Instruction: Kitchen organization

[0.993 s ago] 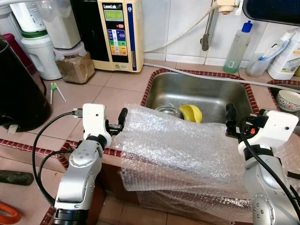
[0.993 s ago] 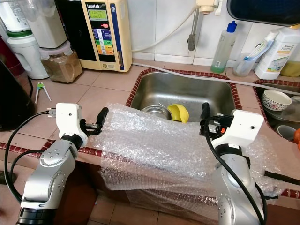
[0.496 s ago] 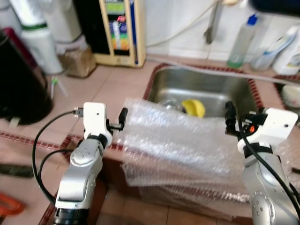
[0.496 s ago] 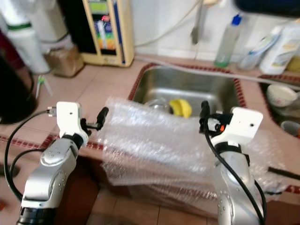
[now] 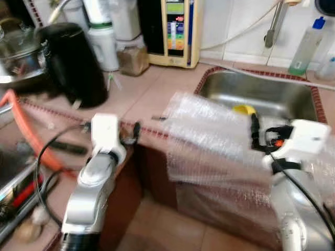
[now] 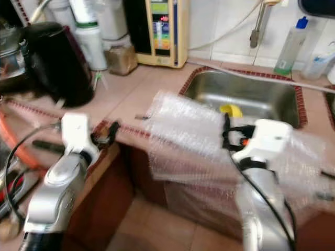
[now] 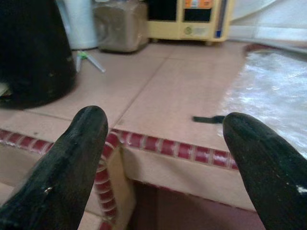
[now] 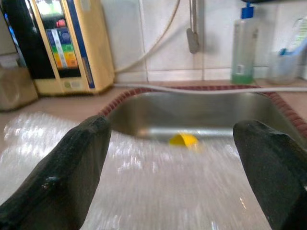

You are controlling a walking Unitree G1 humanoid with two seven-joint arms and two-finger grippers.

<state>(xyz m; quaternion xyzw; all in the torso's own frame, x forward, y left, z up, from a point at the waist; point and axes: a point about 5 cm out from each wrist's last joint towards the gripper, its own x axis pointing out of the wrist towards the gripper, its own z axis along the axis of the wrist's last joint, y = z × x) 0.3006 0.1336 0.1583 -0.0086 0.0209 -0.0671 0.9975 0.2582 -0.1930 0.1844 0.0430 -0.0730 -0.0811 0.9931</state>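
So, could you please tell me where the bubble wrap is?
The bubble wrap drapes over the counter edge before the sink, beside the right gripper.

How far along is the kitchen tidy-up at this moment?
Early. Nothing looks put away: the clear bubble wrap sheet lies draped over the tiled counter edge and the steel sink, where a yellow cup sits. Nothing is in hand: the left pincer is open at the counter edge beside the wrap, and the right pincer is open above it. Clearing the wrap and sink remains.
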